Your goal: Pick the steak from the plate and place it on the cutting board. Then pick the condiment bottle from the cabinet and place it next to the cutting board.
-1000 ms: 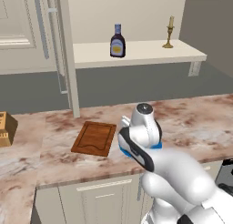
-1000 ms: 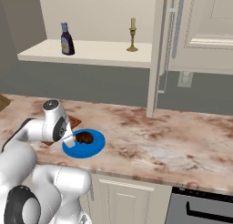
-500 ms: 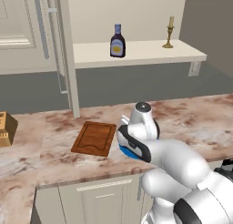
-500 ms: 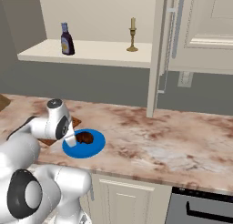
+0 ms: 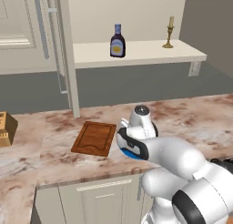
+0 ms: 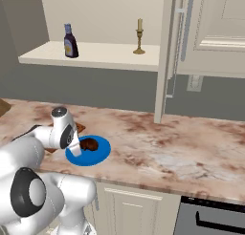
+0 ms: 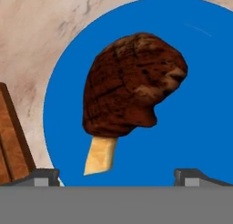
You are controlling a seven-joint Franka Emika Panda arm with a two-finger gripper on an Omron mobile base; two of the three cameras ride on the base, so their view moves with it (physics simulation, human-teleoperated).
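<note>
Your gripper (image 7: 116, 177) is right over the plate (image 7: 200, 104), jaws spread wide and holding nothing. In the hand view you've got the two fingertips (image 7: 43, 176) poking up at the bottom edge, well apart from each other, with the steak (image 7: 132, 84) sitting between and beyond them. The meat lies flat on the blue, its pale bone end pointing back toward your left fingertip; nothing is touching it as far as I can see.

From the right base view, the hand is low at the near-left edge of the plate (image 6: 98, 155), and the steak (image 6: 89, 144) shows as a dark lump just beside it. Whether a fingertip is brushing the plate surface there is hard to call, as the hand covers that spot.

The cutting board (image 5: 94, 137) lies on the marble counter (image 5: 191, 114) just beside the plate; you can see its edge (image 7: 11, 141) at the left of the hand view, nearly touching the rim.

Up on the cabinet (image 5: 136, 52) shelf the condiment bottle (image 5: 117, 41) stands upright, well apart from the brass candlestick (image 5: 169, 33).
</note>
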